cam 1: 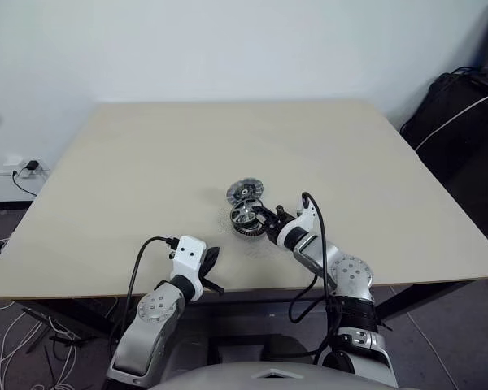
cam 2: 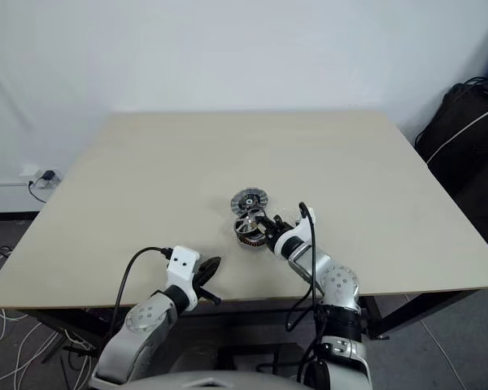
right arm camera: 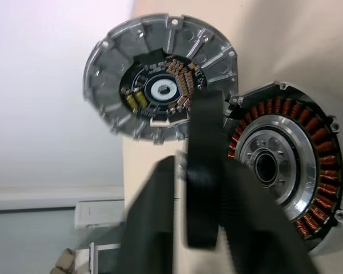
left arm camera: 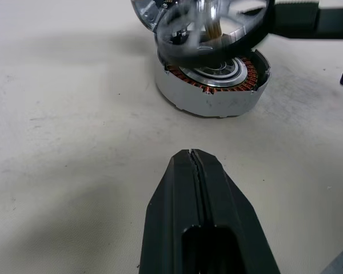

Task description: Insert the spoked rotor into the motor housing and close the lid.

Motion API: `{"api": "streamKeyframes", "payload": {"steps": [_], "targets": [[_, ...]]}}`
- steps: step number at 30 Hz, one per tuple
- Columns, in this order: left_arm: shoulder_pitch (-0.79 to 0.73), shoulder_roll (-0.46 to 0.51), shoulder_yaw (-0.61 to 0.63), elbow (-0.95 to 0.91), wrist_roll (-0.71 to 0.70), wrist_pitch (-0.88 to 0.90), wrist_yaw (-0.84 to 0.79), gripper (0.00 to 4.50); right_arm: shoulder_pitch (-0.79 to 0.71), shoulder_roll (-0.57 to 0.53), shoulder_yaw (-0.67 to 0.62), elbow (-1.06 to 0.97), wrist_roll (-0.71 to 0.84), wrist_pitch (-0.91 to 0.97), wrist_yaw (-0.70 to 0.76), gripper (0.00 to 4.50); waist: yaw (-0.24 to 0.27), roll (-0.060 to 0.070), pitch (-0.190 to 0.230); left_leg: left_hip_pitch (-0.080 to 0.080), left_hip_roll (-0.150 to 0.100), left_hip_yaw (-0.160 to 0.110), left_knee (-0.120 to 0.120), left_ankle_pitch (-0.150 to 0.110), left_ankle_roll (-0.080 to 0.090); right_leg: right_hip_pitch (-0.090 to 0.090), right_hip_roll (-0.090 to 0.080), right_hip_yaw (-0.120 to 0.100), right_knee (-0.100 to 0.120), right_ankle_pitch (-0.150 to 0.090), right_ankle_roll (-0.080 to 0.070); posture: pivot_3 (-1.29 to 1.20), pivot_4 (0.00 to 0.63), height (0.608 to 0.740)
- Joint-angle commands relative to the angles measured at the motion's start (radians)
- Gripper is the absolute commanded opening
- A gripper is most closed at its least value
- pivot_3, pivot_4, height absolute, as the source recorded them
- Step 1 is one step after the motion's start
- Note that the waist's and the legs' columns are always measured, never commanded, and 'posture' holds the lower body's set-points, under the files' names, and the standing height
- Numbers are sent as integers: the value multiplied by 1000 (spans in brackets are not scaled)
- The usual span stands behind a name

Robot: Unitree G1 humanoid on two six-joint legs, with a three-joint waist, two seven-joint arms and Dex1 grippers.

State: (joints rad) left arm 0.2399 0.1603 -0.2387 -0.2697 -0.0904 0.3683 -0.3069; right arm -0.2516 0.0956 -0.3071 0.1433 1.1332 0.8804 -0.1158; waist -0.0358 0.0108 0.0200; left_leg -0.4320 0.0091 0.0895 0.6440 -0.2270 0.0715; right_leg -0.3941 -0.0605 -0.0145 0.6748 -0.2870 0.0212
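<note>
Motor housing point(left arm camera: 212, 80) w/ coppery windings round pale metal centre, set mid-table point(cam 1: 106, 187), spoked rotor point(left arm camera: 208, 28) w/ dark rim held tilted over it, pinched by right gripper point(cam 1: 267, 219), ribbed grey lid point(right arm camera: 160, 77) beside, left gripper point(left arm camera: 195, 165) pressed together, empty

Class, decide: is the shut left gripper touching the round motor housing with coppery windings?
Apart. The left wrist view shows bare table between the left gripper and the round motor housing with coppery windings.
</note>
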Motion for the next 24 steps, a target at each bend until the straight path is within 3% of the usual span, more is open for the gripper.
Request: {"api": "streamKeyframes", "payload": {"steps": [1,4,15,19,21,24], "targets": [[-11,-1,-4,-37,-5,-2,-3,0,-10,19,-8,-17,4,-3,-3,2422,0,0,0,0,0,0,0,0,0,0,0,0,0,0,0,0,0,740],[-10,-2,-5,-38,-5,-2,-3,0,-4,15,-15,-30,5,5,-9,3390,0,0,0,0,0,0,0,0,0,0,0,0,0,0,0,0,0,740],[-10,-8,-10,-29,-10,-7,-4,0,66,-52,-20,-194,7,42,-35,3390,1,0,0,-1,0,0,-1,0,0,0,0,0,-1,0,0,0,0,740],[-13,-9,-16,-24,-10,-9,-6,0,86,-98,4,-253,-60,29,-45,3390,1,0,0,-1,0,0,-1,0,0,0,0,0,-1,0,0,0,0,740],[-16,-9,-17,-22,-10,-11,-7,0,94,-135,57,-303,-140,3,-15,3390,1,0,0,-1,0,0,-1,0,0,0,0,0,-1,0,0,0,0,740],[-20,-10,-18,-18,-10,-18,-11,0,110,-248,243,-384,-373,-102,82,3390,0,0,0,-1,0,0,-1,0,0,-1,0,0,-1,0,0,0,0,740]]}}
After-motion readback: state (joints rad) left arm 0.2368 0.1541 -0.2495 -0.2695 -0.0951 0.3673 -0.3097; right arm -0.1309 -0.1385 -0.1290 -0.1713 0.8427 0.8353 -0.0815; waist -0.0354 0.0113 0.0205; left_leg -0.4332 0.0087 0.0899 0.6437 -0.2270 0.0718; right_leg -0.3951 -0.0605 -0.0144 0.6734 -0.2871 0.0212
